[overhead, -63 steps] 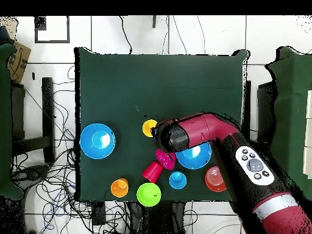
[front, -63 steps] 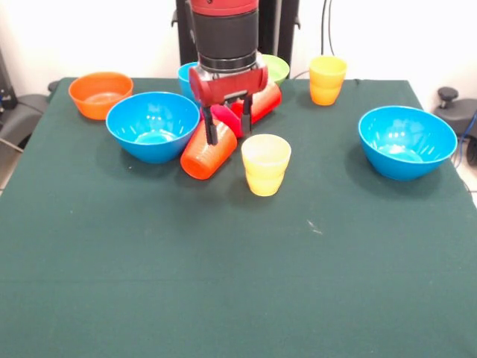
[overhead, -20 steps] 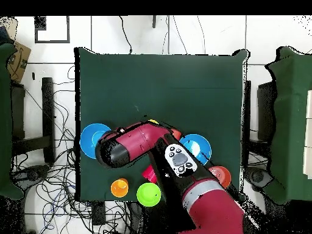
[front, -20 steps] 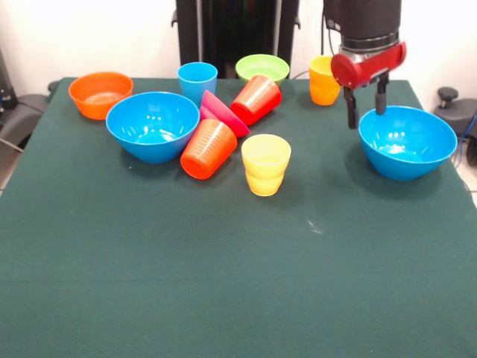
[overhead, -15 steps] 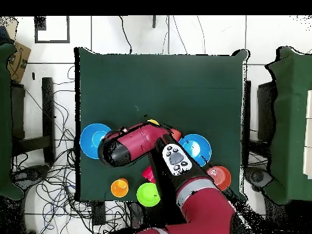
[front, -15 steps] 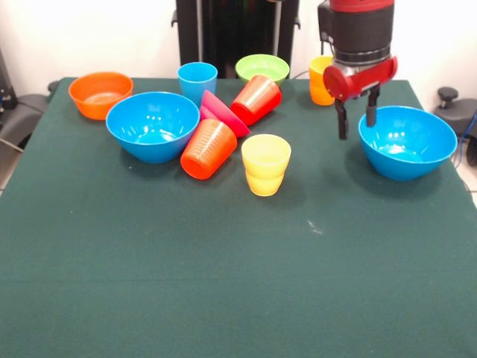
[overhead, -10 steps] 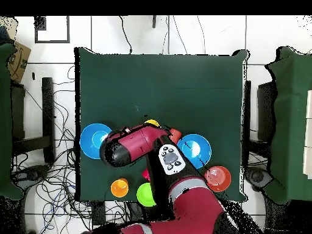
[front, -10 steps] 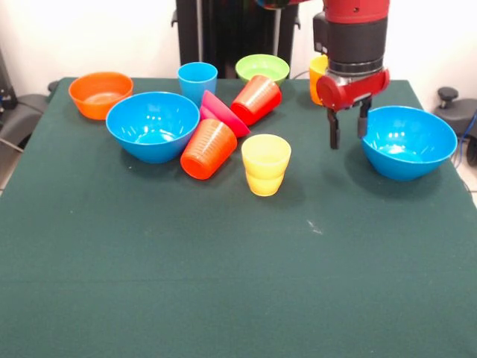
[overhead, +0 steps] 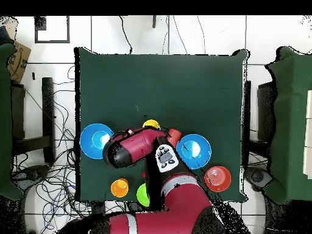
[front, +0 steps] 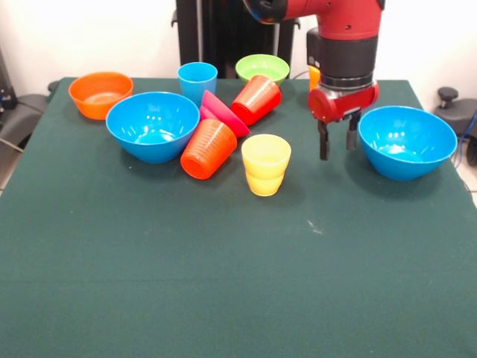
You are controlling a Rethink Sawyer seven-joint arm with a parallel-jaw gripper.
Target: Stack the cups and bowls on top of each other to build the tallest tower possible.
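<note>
Gripper (front: 336,144) hovers empty above tabletop (front: 223,261), fingers (front: 323,146) apart, between pale yellow cup (front: 265,165) and right blue bowl (front: 407,141). Orange cup (front: 209,149), red cup (front: 256,98) lie tipped beside pink bowl (front: 220,110). No tower.

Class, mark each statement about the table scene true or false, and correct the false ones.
1. The gripper holds a cup. False: its fingers are open and empty.
2. The orange cup lies on its side. True.
3. The yellow cup stands inside a blue bowl. False: it stands on the cloth, apart from both.
4. The gripper hangs between the yellow cup and the right blue bowl. True.
5. The light blue cup has tipped over. False: it stands upright.
</note>
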